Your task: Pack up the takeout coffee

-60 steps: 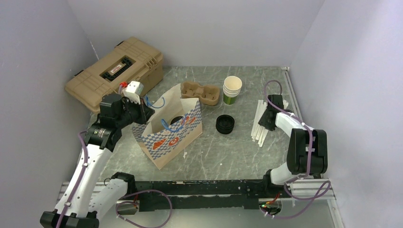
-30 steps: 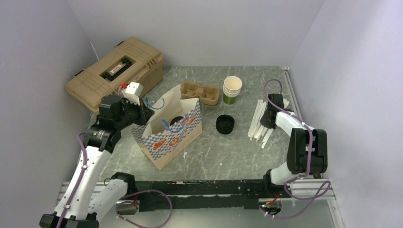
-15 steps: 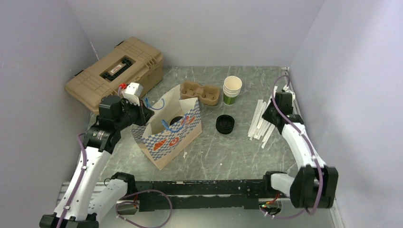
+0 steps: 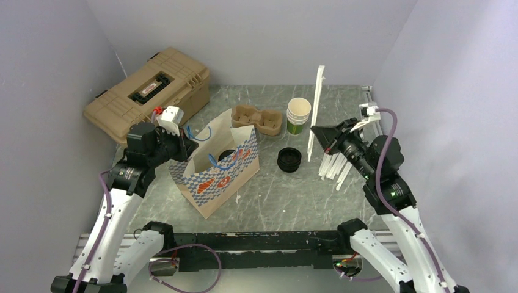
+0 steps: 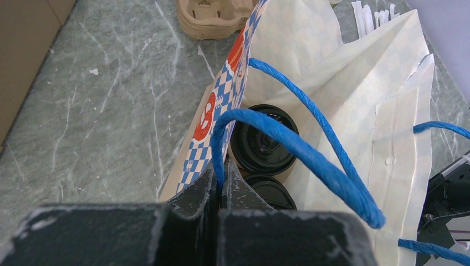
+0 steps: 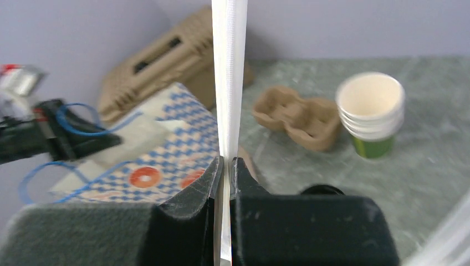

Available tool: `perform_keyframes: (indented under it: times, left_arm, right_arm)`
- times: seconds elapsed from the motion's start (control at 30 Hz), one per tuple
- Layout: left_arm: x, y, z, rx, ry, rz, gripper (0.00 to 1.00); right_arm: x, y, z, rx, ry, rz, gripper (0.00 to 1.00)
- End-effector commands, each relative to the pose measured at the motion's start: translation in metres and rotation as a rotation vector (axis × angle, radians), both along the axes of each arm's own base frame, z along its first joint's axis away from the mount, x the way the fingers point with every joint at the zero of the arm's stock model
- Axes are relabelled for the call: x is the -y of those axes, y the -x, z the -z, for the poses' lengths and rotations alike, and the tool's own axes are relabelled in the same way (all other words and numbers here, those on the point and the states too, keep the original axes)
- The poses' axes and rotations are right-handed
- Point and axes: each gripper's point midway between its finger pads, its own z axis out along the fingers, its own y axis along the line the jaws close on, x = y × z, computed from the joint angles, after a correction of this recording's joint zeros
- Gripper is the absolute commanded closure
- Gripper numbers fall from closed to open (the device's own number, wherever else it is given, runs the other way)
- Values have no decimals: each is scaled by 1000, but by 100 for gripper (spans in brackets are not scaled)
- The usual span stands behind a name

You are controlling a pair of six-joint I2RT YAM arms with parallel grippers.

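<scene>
Lifted since the earlier frame, one straw (image 4: 317,97) has left the loose pile of straws (image 4: 335,163) at the right and now stands nearly upright, a flat white strip with a crimped paper look, clamped between the fingers of the right gripper (image 4: 317,137); that arm has risen and swung inward from the pile, while the rest of the scene is unchanged. The takeout coffee (image 5: 263,138) sits inside the bag (image 4: 223,177), showing only its round glossy black lid; the cup body is hidden by the bag walls. A second black lid (image 5: 271,191) lies just beside it, partly cut off by the left gripper (image 5: 217,183). The bag is stiff paper, pale inside, printed with blue checks and orange shapes, standing open on the table (image 4: 275,201). The left gripper is pinched shut on the blue cord handle (image 5: 288,144) at the bag's far rim. Right of the bag stands a short stack of black lids (image 4: 289,160); behind it are a moulded brown pulp cup carrier (image 4: 259,119) and a stack of cream cups (image 4: 299,115) with a green base. A ribbed tan toolbox (image 4: 149,91) lies at the far left. The right wrist view is blurred at its edges, and the straw's top runs out of its frame.
</scene>
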Motion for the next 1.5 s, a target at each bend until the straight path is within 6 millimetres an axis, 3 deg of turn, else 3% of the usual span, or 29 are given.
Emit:
perform_keyframes:
  times: [0.0,0.3,0.43,0.73,0.9,1.1,1.27,1.47]
  left_arm:
    - [0,0,-6,29,8,8,100]
    - [0,4,-11,56,21,10,100]
    - [3,6,-13,63,35,28,100]
    - [6,8,-14,69,45,45,100]
    - [4,8,-14,71,38,36,100]
    - [3,7,-15,74,34,27,100]
    - [2,7,-15,74,33,24,100]
    - [3,7,-14,71,34,28,100]
  right_arm:
    - [-38,21,-73,200,-91,-190,100]
    - [-101,34,-131,359,-140,-396,100]
    - [-130,33,-159,480,-135,-404,100]
    - [-204,9,-176,595,-137,-474,100]
    - [-238,-3,-160,610,-145,-504,100]
    - [-270,-9,-118,574,-114,-524,100]
    - [-275,-12,-70,535,-105,-507,100]
    - [-280,-12,-30,530,-91,-514,100]
